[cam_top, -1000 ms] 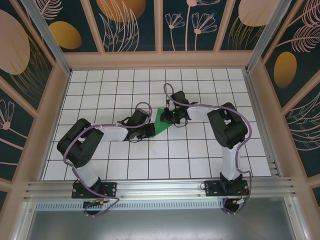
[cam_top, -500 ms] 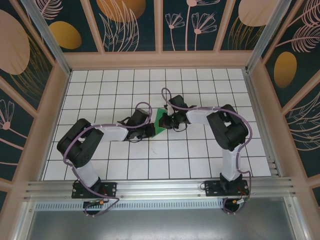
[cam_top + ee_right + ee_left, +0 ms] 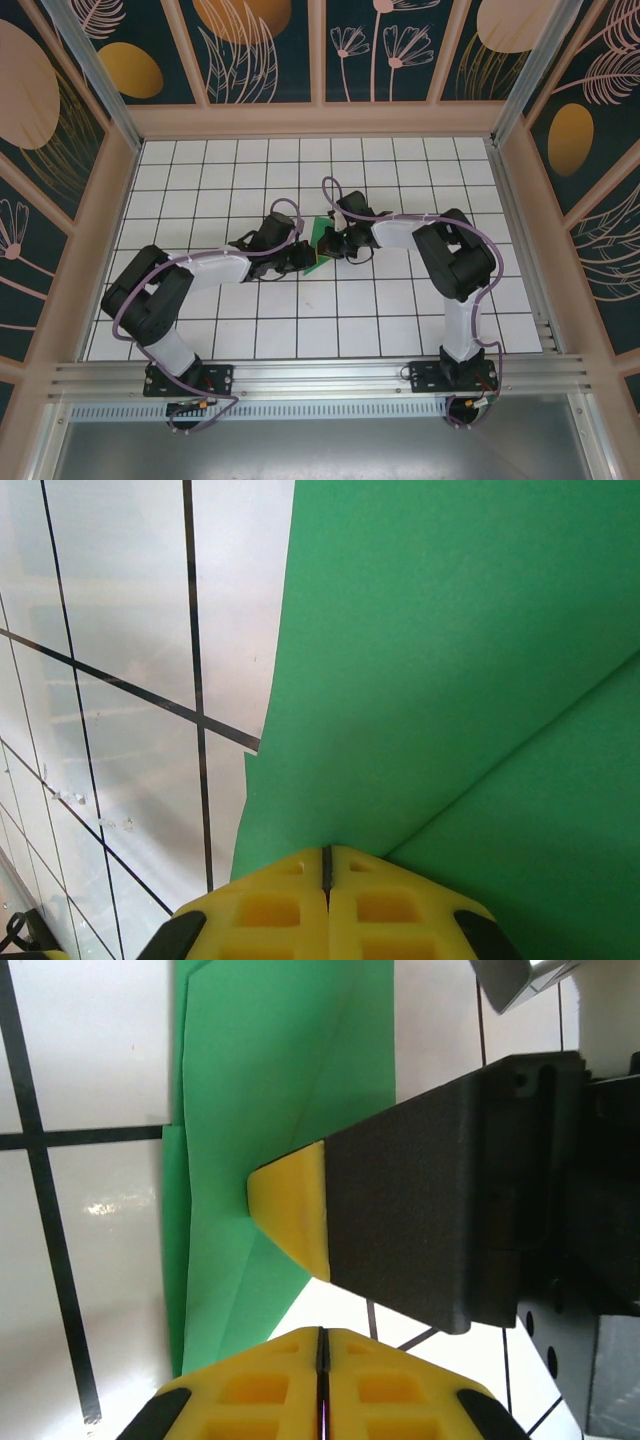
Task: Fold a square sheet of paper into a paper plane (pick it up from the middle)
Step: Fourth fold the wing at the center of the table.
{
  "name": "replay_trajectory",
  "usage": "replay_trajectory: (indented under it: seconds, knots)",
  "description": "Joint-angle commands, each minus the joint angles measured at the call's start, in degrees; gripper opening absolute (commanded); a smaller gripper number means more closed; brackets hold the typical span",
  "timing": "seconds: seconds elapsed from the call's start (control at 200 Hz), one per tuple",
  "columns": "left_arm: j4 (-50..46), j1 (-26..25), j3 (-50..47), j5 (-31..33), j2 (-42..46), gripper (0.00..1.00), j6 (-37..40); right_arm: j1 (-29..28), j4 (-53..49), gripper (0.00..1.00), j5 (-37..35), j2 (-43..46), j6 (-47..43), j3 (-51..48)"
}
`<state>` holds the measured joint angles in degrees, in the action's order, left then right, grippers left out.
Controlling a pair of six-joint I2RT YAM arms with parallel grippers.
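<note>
The square sheet of paper point(image 3: 317, 246), partly folded with a diagonal crease, lies mid-table on the white grid table point(image 3: 400, 300). The right gripper point(image 3: 326, 852), clamped closed, rests its tips on it; I cannot tell if it pinches a flap. The left gripper point(image 3: 321, 1335), closed and empty, sits just beside the edge. To me, a fold is being pressed flat; next, crease firmly without sliding the sheet.

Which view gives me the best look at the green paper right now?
Left wrist: the green paper shows its long straight edge, stacked layers and diagonal creases. The right wrist view sits too close, so it gives a broad green surface with one crease and one edge. Top external gives just a small, mostly covered sliver.
</note>
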<state>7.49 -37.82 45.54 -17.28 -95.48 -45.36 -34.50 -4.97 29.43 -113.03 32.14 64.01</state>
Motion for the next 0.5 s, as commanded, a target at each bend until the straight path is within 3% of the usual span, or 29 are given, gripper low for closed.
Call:
replay_trajectory:
  seconds: [0.0, 0.495]
  knots:
    - [-0.34, -0.14, -0.27, -0.76, -1.95, 0.08, -1.04, -0.27, -2.2, 0.07, -2.47, -1.37, 0.76, 0.77]
    - [-3.34, -0.09, -2.91, 3.47, -5.93, 0.0, -0.36, -1.06, 1.91, 0.07, 3.54, 3.06, -1.36, 0.07]
